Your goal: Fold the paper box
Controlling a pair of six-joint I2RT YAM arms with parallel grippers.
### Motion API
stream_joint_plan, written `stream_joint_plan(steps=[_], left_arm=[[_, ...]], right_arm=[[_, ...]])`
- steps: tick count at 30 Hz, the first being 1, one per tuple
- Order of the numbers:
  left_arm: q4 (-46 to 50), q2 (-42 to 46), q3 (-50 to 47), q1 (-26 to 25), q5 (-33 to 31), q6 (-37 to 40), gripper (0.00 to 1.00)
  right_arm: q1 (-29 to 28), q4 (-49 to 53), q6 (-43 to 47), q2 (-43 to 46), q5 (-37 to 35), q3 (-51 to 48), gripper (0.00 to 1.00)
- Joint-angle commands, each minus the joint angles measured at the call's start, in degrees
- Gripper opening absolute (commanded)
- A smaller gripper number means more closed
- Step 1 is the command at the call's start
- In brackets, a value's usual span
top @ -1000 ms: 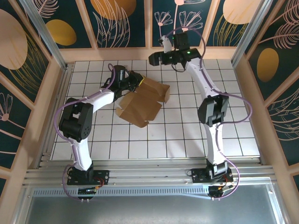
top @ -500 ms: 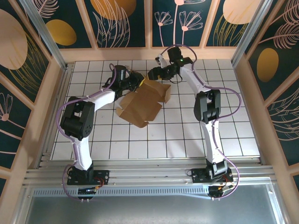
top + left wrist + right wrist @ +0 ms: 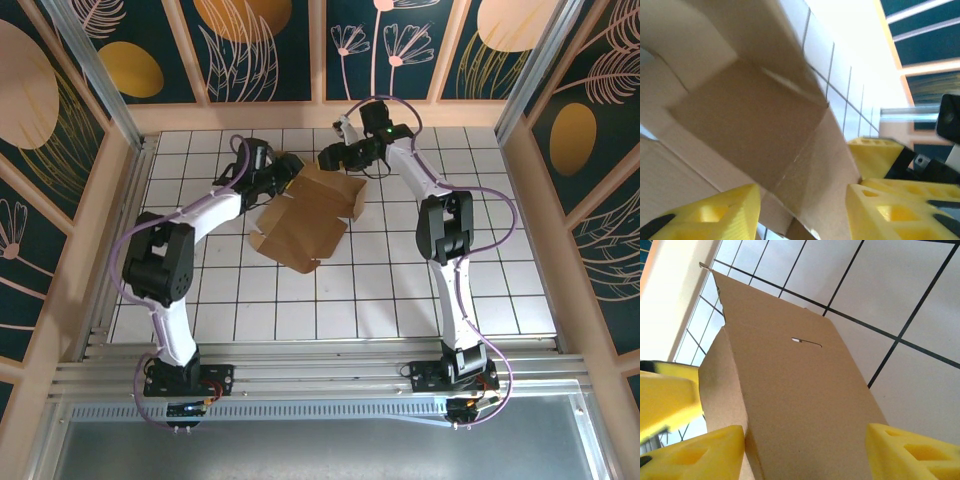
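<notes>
Jaws on the left gripper [image 3: 278,178] have sprung apart: clamped a second ago, now spread with a cardboard flap loose between them. The paper box [image 3: 300,225] lies half-formed on the tiled table [image 3: 400,290], its far flaps raised. Over on the right, the right gripper [image 3: 325,157] has swung in, jaws wide astride the far flap and narrowing. Looks like a handover: the right takes this fold.

Brown die-cut cardboard paper box [image 3: 305,222] on the white tiled table [image 3: 400,290], left of centre, nearer the far edge. At its far-left corner the left gripper [image 3: 283,178], at its far edge the right gripper [image 3: 325,158] (cardboard between each pair of fingers).
</notes>
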State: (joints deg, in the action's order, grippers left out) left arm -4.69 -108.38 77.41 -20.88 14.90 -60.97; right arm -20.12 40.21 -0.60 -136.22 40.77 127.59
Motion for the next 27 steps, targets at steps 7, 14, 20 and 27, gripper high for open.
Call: stream_joint_plan(steps=[7, 14, 20, 27], left_arm=[[22.0, 5.0, 12.0, 1.5, -15.3, 35.8, 0.47], [30.7, -3.7, 23.0, 2.3, -1.4, 44.6, 0.46], [30.7, -8.5, 26.0, 2.3, 8.2, 42.5, 0.55], [27.8, -12.0, 25.7, 2.3, 13.5, 38.8, 0.57]], right_arm=[[0.6, 1.1, -0.3, 2.1, -0.2, -1.9, 0.67], [0.7, 1.4, -0.2, 2.2, -0.5, -1.8, 0.67], [0.7, 1.6, 0.0, 2.3, -0.6, -1.7, 0.68], [0.7, 1.7, 0.0, 2.3, -0.8, -1.5, 0.68]])
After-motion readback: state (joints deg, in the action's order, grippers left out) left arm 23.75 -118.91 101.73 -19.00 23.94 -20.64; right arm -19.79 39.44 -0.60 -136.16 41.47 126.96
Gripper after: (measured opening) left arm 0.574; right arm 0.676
